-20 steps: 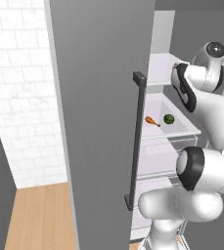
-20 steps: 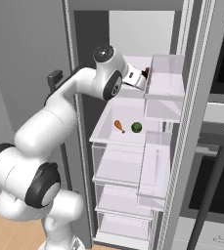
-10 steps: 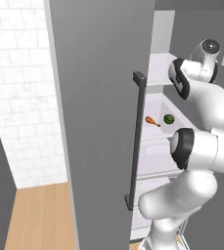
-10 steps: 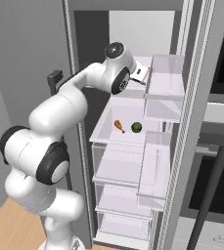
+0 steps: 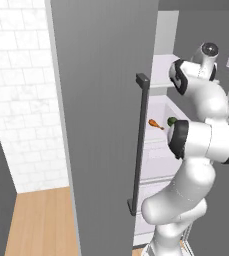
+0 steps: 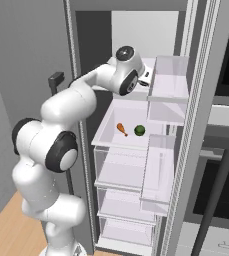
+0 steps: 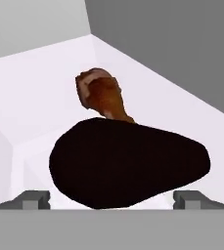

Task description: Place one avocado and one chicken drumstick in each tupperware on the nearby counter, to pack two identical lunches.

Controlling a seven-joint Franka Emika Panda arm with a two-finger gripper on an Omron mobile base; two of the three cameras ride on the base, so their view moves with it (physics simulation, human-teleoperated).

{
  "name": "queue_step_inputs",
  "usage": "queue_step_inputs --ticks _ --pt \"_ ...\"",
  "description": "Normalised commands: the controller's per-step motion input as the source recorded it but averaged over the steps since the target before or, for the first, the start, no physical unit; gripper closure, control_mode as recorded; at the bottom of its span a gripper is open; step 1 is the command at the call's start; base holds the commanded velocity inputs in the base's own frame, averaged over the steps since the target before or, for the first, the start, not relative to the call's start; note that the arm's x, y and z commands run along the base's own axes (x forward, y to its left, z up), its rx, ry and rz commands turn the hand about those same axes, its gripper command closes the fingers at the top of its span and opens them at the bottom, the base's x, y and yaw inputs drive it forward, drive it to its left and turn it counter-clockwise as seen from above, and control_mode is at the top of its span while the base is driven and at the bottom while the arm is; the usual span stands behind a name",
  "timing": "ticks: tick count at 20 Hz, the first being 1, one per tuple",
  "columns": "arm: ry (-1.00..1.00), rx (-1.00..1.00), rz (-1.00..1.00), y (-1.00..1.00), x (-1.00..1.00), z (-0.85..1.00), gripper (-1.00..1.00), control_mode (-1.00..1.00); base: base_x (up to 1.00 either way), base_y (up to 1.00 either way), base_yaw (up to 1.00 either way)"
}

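In the hand view a dark avocado (image 7: 128, 163) lies close in front of my gripper (image 7: 111, 199), on a white fridge shelf. My fingertips (image 7: 33, 199) stand wide apart, low on either side of it, open and not closed on it. An orange-brown chicken drumstick (image 7: 102, 97) lies just behind it. In the right base view my hand (image 6: 147, 79) reaches into the upper shelf. One shelf lower lie the drumstick (image 6: 121, 129) and the green avocado (image 6: 140, 130), also seen as drumstick (image 5: 155, 123) and avocado (image 5: 171, 120). The tupperware and counter are out of view.
The open fridge door with its dark handle (image 5: 138, 150) stands left of the arm. Clear door bins (image 6: 168, 80) hang on the right, close to my hand. Drawers (image 6: 118, 167) sit below the shelves. A dark oven (image 6: 226, 165) is at the far right.
The arm has swung further right and deeper into the fridge's upper shelf. The gripper has stayed open, and the food on the lower shelf has not moved.
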Motion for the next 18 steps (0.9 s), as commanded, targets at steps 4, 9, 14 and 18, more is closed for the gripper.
queue_step_inputs --ticks 4,9,14,18 --pt "0.00 0.00 0.00 -0.01 0.48 -0.17 1.00 -1.00 0.00 0.00 0.00" --pt "0.00 0.00 0.00 -0.06 0.30 -0.07 1.00 -1.00 0.00 0.00 0.00" --pt "-0.02 0.00 0.00 0.00 0.00 -0.11 1.00 -1.00 0.00 0.00 0.00" --pt "-0.04 -0.07 0.11 0.35 -0.89 0.00 1.00 -1.00 0.00 0.00 0.00"
